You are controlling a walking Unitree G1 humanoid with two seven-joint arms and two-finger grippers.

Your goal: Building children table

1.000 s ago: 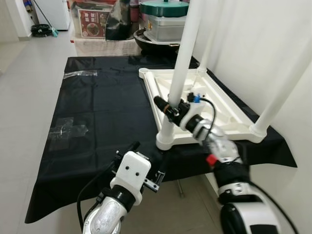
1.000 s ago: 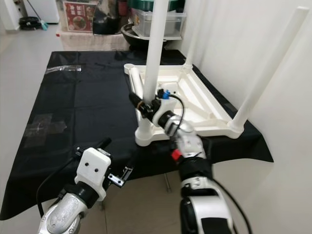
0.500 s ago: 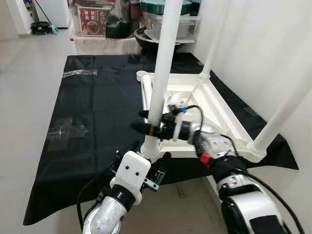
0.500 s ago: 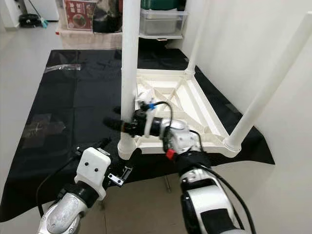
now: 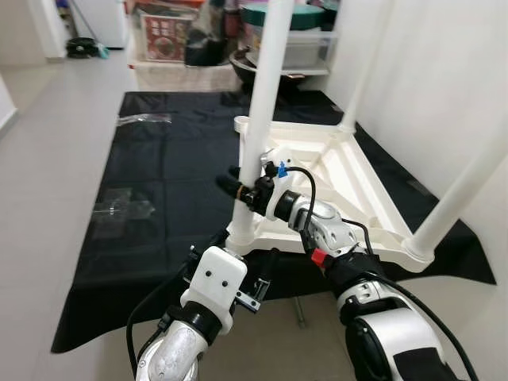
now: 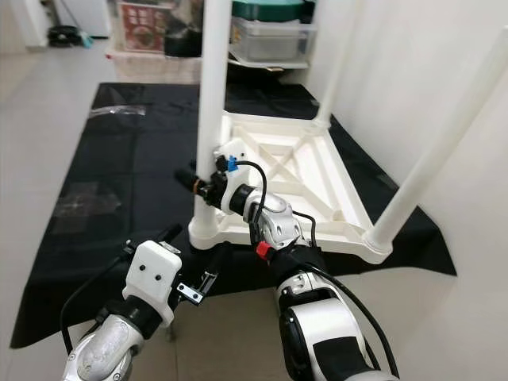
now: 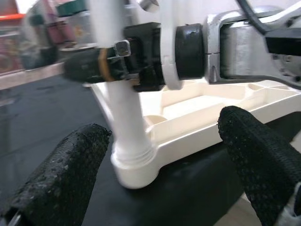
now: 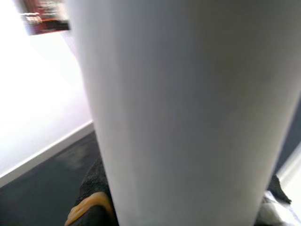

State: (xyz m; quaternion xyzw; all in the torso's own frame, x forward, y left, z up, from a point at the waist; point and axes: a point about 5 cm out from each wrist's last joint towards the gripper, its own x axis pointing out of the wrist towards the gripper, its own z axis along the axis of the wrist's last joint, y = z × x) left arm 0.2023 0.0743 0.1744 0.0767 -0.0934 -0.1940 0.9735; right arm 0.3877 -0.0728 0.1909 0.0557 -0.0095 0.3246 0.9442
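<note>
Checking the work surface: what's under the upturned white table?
A black cloth lies under the upturned white table and spreads well past it, with strips of clear tape on its bare part. What the cloth itself covers is hidden.

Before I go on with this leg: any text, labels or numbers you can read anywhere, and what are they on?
None can be read.
Red box on a covered raised surface behind the black cloth: printed front with pictures and lettering, too small and blurred to read.
White table top, table leg and right gripper: no markings show.
</note>
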